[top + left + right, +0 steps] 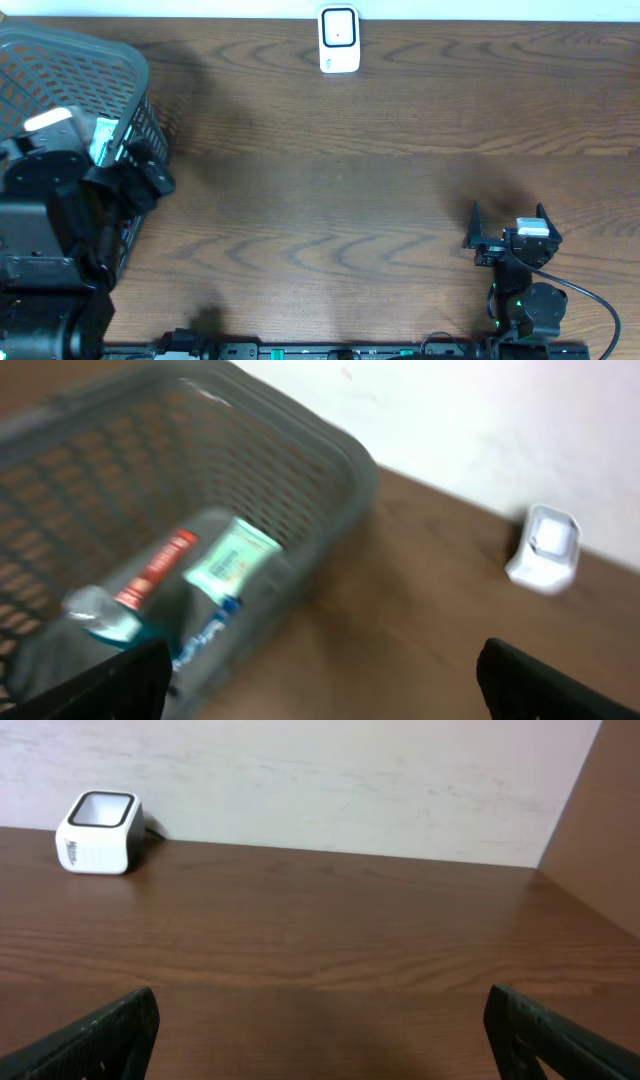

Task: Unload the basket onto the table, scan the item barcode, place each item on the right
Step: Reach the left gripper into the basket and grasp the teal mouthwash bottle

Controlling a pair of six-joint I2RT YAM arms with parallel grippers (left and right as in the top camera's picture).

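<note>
While the left hand [320, 660] hangs over the right-hand wall of the basket [110, 50], its fingers are spread wide and there's nothing between them, an empty hand. Down inside that grey mesh basket we've got the goods: a slim red packet and a pale green packet [232, 560] right against it. The left wrist view is blurred, so neither label can be read. Both items lie on the basket floor, untouched by either hand.

Across the brown surface [330, 200], the right hand [508, 222] sits low at the near right, well apart from the basket, fingers wide open too and holding nothing at all. It faces out over bare wood.

And at the far edge, up against the pale wall, stands the white scanner [339, 38], upright, well away from both hands and from the basket.
</note>
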